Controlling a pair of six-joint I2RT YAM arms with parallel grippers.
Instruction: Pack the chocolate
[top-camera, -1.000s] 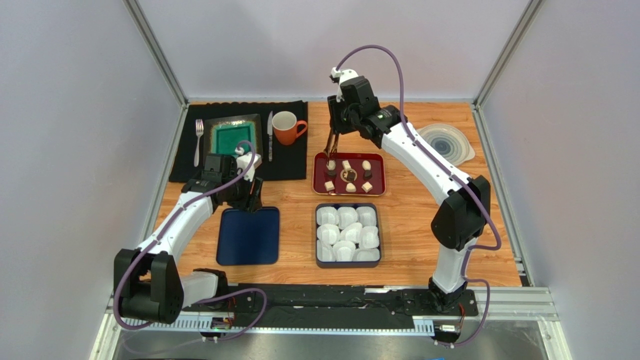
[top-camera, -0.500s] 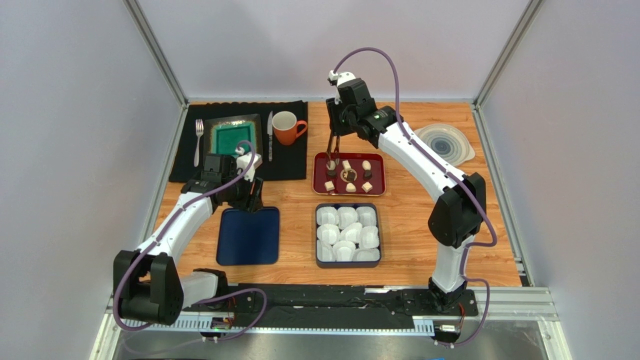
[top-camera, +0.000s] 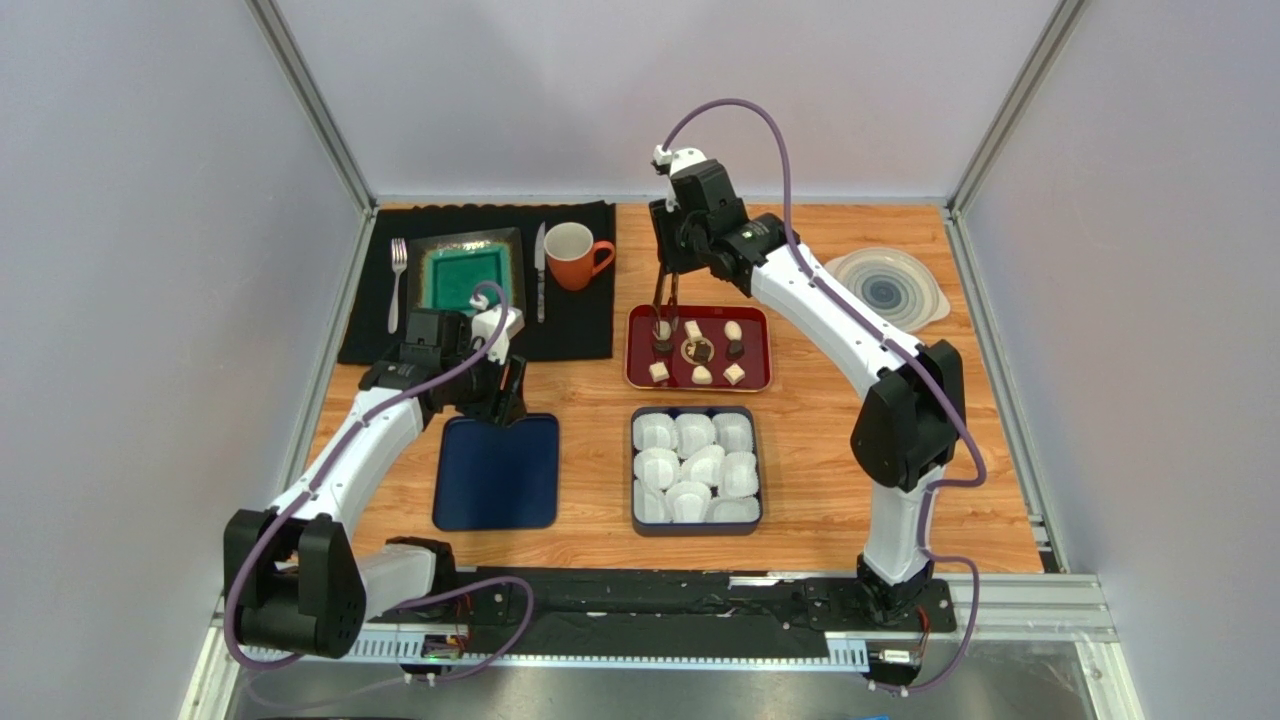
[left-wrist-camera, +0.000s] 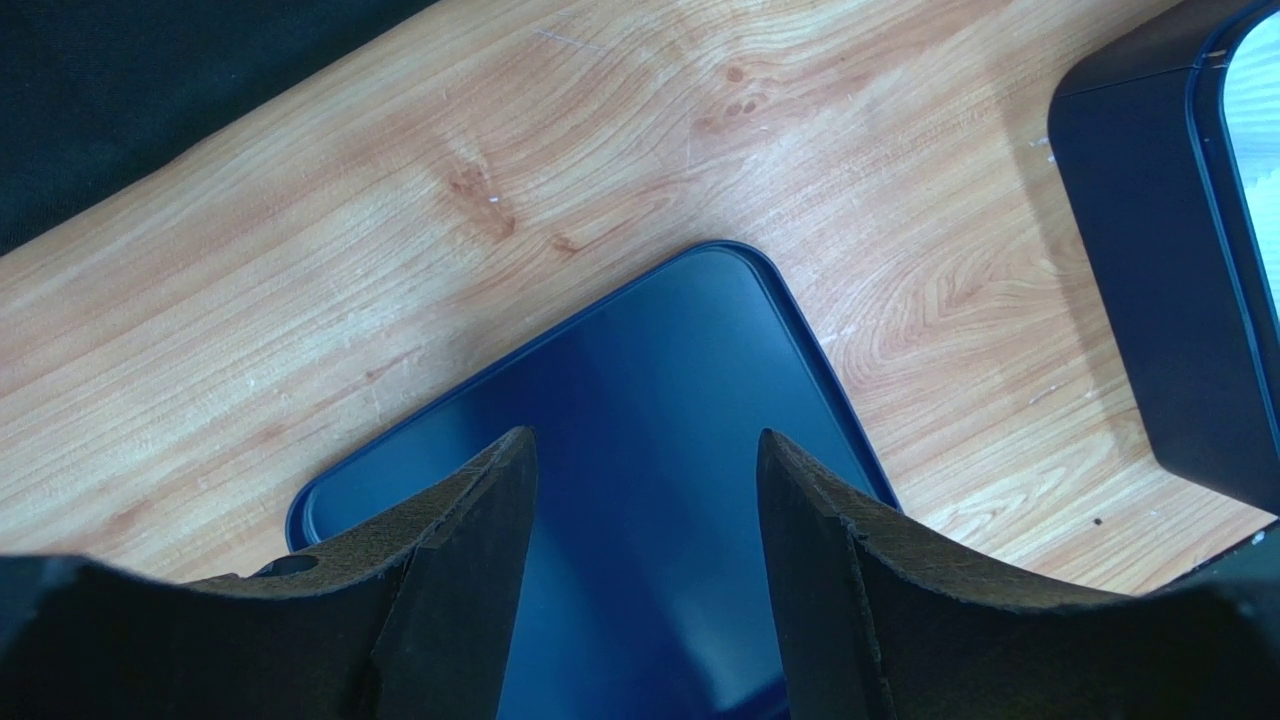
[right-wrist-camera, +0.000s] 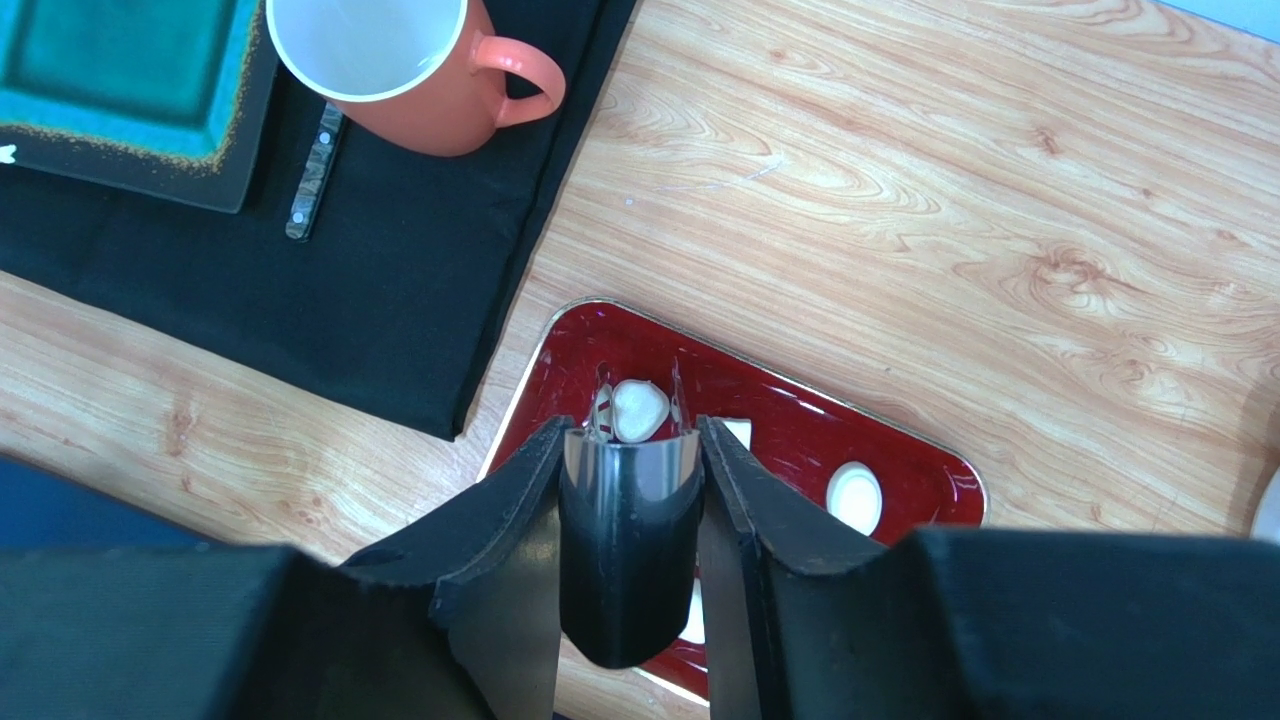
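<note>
Chocolate piece (right-wrist-camera: 639, 408) just beyond the right gripper (right-wrist-camera: 631, 438)'s fingertips sits between tongs (right-wrist-camera: 631, 578) those fingers pinch; slackening could drop it. Left gripper (left-wrist-camera: 643, 468): fingers spread.

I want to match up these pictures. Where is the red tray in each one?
Top external: the red tray sits mid-table, just beyond the box of white paper cups.
Left wrist: not in it.
Right wrist: lower middle, partly behind the right gripper.
Shared landmark: the black placemat, left of the tray in the top and right wrist views, top-left corner in the left wrist view.
</note>
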